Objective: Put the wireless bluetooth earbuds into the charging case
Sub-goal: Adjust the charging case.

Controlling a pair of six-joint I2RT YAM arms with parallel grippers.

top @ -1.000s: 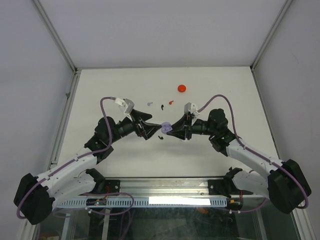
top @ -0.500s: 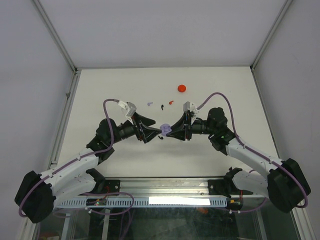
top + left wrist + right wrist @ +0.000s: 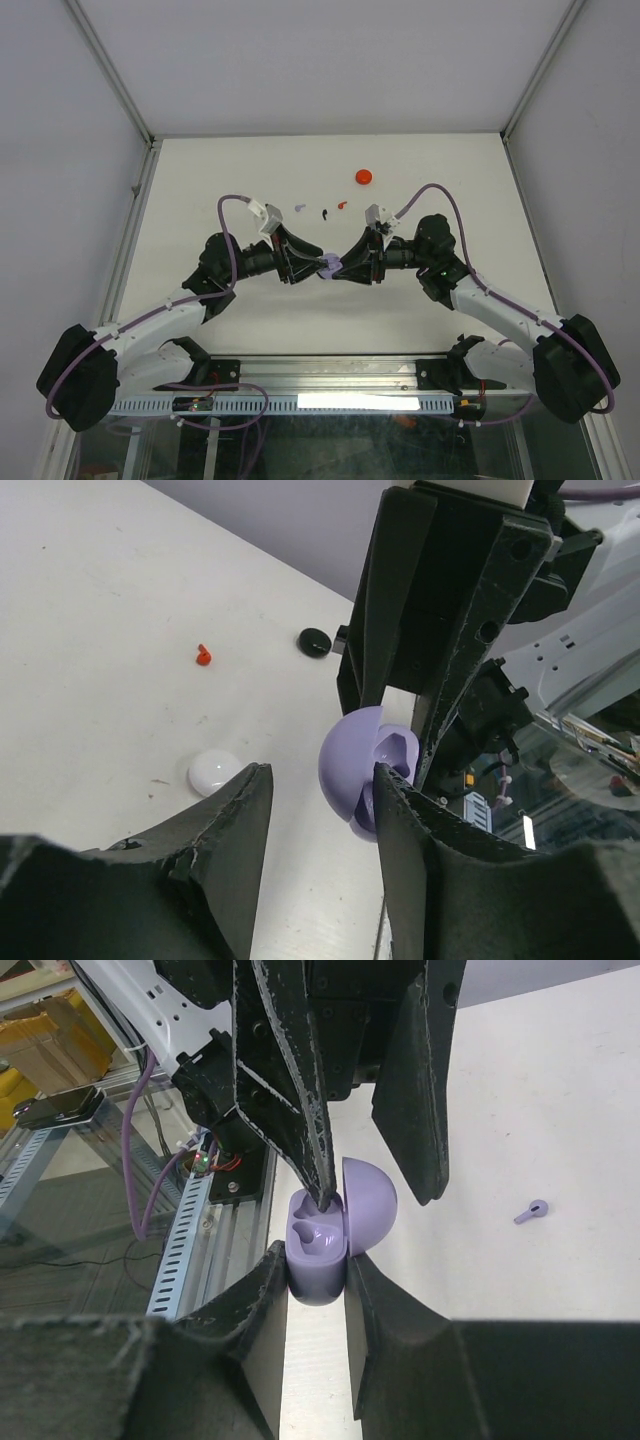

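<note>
My right gripper (image 3: pixel 316 1260) is shut on the lilac charging case (image 3: pixel 320 1250), held above the table with its domed lid open. My left gripper (image 3: pixel 320 780) faces it, open, its jaws straddling the lid. One of the left fingers (image 3: pixel 300 1110) has its tip in the case's cavity; the other stands apart from the lid's outer side. In the top view both grippers meet at the case (image 3: pixel 329 264). On the table lie earbuds: lilac (image 3: pixel 299 207), two black (image 3: pixel 324 213) and red (image 3: pixel 342 204). Whether an earbud sits in the case is hidden.
A red round case (image 3: pixel 364 177) sits farther back on the white table (image 3: pixel 450 180). A white round case (image 3: pixel 214 771) and a black round case (image 3: pixel 315 641) lie near the grippers. The metal frame rail (image 3: pixel 330 385) runs along the near edge.
My left gripper has moved right to the case, and its jaws have narrowed around the open lid. My right gripper has kept the case where it was.
</note>
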